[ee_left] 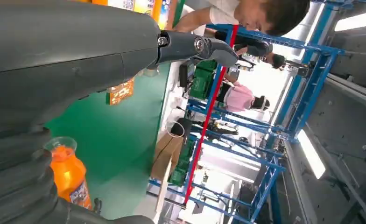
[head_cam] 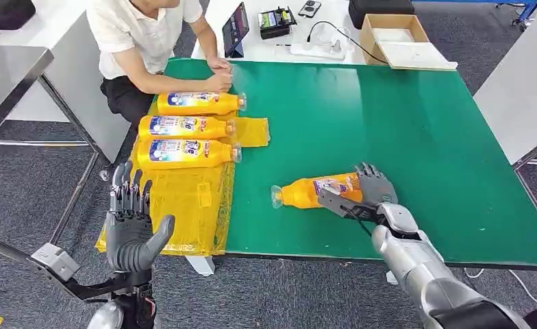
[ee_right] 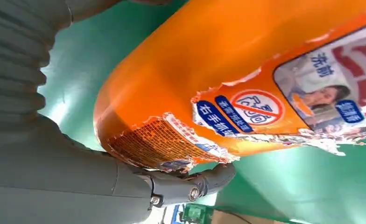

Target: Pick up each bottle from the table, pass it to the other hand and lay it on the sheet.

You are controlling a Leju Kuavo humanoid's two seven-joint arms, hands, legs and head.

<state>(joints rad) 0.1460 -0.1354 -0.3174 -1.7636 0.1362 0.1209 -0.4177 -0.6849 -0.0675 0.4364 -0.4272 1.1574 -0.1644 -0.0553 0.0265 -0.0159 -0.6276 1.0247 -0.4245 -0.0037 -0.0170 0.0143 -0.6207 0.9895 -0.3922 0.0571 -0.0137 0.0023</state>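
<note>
Orange plastic bottle with a printed label and clear cap: lies on its side on the green tabletop, near the front edge, its base end under the right hand. The hand's dark fingers drape over the base and its thumb sits against the bottle's underside in the right wrist view; hand open against the bottle. Long axis runs roughly across the tabletop, cap toward the yellow sheet, base toward the robot's right.

Left hand: raised off the front left corner of the tabletop, over the sheet's edge, fingers spread upward, holding nothing.

Three more orange bottles: laid side by side on the sheet, parallel, caps pointing toward the middle of the tabletop.

Surroundings: a seated person in a white shirt rests both forearms at the far left corner. Beyond, a white table carries a tablet, a cable and an open cardboard box. Grey carpet floor.
</note>
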